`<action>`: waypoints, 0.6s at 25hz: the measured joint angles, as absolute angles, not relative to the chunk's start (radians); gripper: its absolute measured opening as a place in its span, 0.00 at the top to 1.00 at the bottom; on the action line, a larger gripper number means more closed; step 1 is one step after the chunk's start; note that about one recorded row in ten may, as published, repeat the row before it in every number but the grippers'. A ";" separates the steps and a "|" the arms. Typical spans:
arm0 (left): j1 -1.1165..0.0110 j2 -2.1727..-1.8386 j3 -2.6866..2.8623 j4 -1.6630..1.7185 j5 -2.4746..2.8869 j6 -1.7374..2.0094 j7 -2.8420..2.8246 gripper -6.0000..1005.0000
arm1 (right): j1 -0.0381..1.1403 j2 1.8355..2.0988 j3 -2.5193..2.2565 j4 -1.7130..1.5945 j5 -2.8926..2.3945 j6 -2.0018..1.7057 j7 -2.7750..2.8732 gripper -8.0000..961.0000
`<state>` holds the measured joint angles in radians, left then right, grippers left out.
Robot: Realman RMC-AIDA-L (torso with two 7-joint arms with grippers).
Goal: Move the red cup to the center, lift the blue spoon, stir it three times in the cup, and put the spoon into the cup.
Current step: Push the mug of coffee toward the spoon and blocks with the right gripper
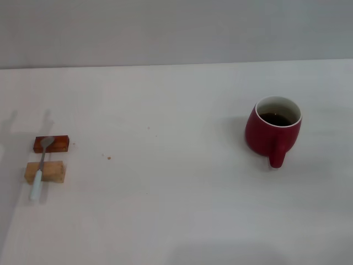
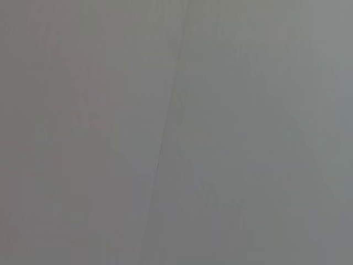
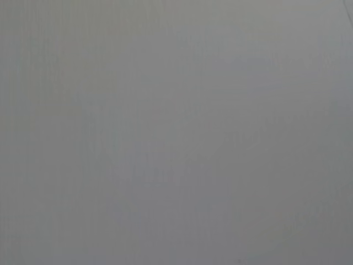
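cup (image 1: pixel 273 130) stood upright on the table's (image 1: pixel 176 210) right side, handle toward the robot, dark liquid inside | spoon (image 1: pixel 41 165) lay far left across two wooden blocks (image 1: pixel 48 159), bowl on the dark one | both grippers out of view, finger state unknown

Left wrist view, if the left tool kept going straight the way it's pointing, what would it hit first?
Cannot tell for sure: the left tool is not in view, and that view shows only a plain grey surface with a faint seam. That surface is probably first; its depth is unclear.
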<state>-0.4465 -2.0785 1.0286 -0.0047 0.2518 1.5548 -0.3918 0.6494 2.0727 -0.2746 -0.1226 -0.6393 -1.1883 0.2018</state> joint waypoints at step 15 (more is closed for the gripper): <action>-0.441 -2.078 0.946 -0.012 0.248 1.458 -0.387 0.19 | 0.680 2.072 -0.284 -0.123 -0.645 -1.192 0.207 0.29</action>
